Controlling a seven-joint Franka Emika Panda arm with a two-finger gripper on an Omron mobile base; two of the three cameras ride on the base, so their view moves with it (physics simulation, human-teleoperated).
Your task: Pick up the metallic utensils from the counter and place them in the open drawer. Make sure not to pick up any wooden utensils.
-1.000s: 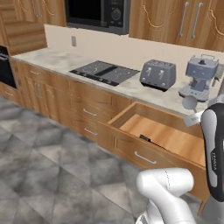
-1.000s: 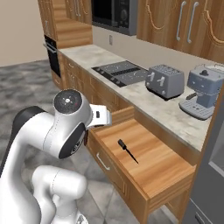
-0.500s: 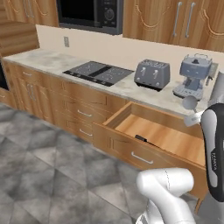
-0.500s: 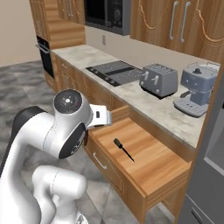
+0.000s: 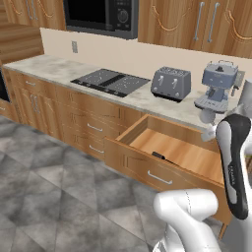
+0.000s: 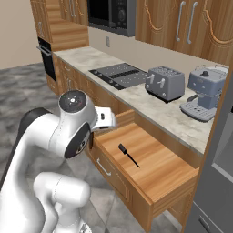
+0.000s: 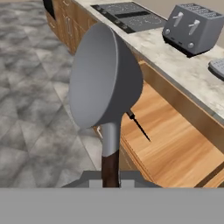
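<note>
The gripper (image 7: 111, 177) is closed on the dark handle of a metallic utensil (image 7: 105, 83) — a broad, rounded grey metal head on a short neck, standing up from the jaws in the hand view.

Handling, as a judgement: the piece looks rigid and not fragile, and its smooth surface is likely slippery. The wide head puts the weight well away from the grip, so it may pivot in the jaws if swung quickly. The handle close to the neck appears the better place to hold it.

Just beyond the head lies the open drawer (image 6: 164, 169), pulled well out, its light wood floor mostly bare. One slim dark knife (image 6: 129, 155) lies flat on that floor toward the front — release the held piece beside it, not on it.

Behind the drawer runs the narrow worktop (image 6: 150, 108) carrying a toaster (image 6: 164, 83), a stovetop (image 6: 119, 73) and a coffee machine (image 6: 205, 91).
</note>
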